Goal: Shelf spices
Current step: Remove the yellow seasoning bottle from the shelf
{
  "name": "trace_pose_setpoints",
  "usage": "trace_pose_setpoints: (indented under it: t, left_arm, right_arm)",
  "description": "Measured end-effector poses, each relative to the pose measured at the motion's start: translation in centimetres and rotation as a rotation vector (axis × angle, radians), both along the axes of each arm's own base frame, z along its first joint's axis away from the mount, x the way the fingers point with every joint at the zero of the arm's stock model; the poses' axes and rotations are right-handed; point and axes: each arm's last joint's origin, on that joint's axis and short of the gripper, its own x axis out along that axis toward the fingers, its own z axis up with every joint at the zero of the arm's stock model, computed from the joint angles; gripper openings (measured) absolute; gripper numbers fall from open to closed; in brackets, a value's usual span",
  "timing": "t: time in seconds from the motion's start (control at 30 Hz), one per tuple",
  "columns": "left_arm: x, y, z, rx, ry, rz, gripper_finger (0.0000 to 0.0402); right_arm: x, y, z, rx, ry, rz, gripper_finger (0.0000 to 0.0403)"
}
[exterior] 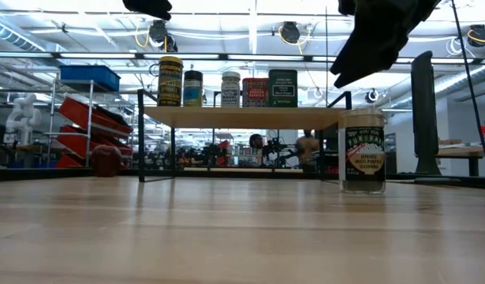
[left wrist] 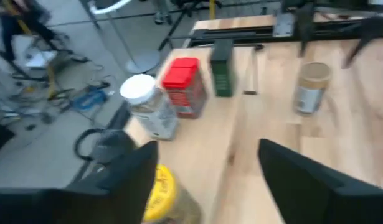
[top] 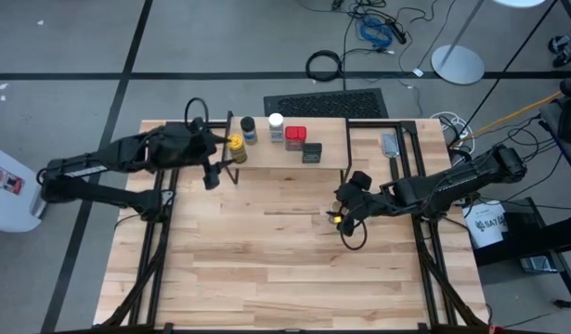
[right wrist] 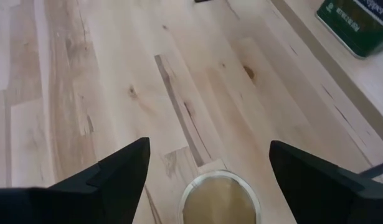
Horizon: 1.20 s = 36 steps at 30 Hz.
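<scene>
Nearest to me in the low view, the tan-topped jar (exterior: pixel 362 151) stands upright on the table (top: pixel 266 269), in front of the shelf's right end and not yet on it. It has a clear body, a dark label with pale lettering and a flat tan lid. My right hand (top: pixel 342 210) hangs directly above it with the fingers spread wide and nothing between them; in the right wrist view the lid sits between the two dark fingers, so I judge I am lined up to come down and take it.

Farther back is the shelf (exterior: pixel 242 117), a light wood plank on thin black legs, with five spices in a row on top: the yellow-topped jar (top: pixel 237 146) at the left end, then a dark jar (top: pixel 248 128), the white-capped jar (top: pixel 276 125), the red square tin (top: pixel 295 138) and a dark green tin (top: pixel 311 152). They stand close together at the left and middle, which leaves the right end of the plank free for the last jar.

My left hand (top: pixel 214 162) is at the yellow-topped jar, fingers apart and above it. They do not touch the jar, and it looks released, resting on the plank.

Beyond the shelf, a small dark-red round object (exterior: pixel 106 160) sits at the left.
</scene>
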Motion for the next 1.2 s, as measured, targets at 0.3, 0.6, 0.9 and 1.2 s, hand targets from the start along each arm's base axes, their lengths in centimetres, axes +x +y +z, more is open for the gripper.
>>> trace_pose_setpoints:
  t: [0.3, 0.6, 0.9, 1.2]
  left_arm:
    - [1.0, 3.8, -0.1, -0.022, 0.121, 0.061, 0.0391]
    - [2.0, 5.7, -2.2, -0.120, 0.251, 0.063, 0.0387]
    - [2.7, 7.3, -3.4, -0.172, 0.295, 0.066, 0.0387]
    - [3.6, 8.0, -4.9, -0.216, 0.368, 0.017, 0.0382]
  right_arm:
    - [0.1, 0.0, 0.1, 0.000, -0.011, 0.010, 0.0318]
    - [0.1, 0.0, 0.1, 0.000, -0.010, 0.011, 0.0318]
    - [0.1, 0.0, 0.1, -0.003, -0.009, 0.014, 0.0318]
    - [0.1, 0.0, 0.1, -0.003, -0.008, 0.014, 0.0318]
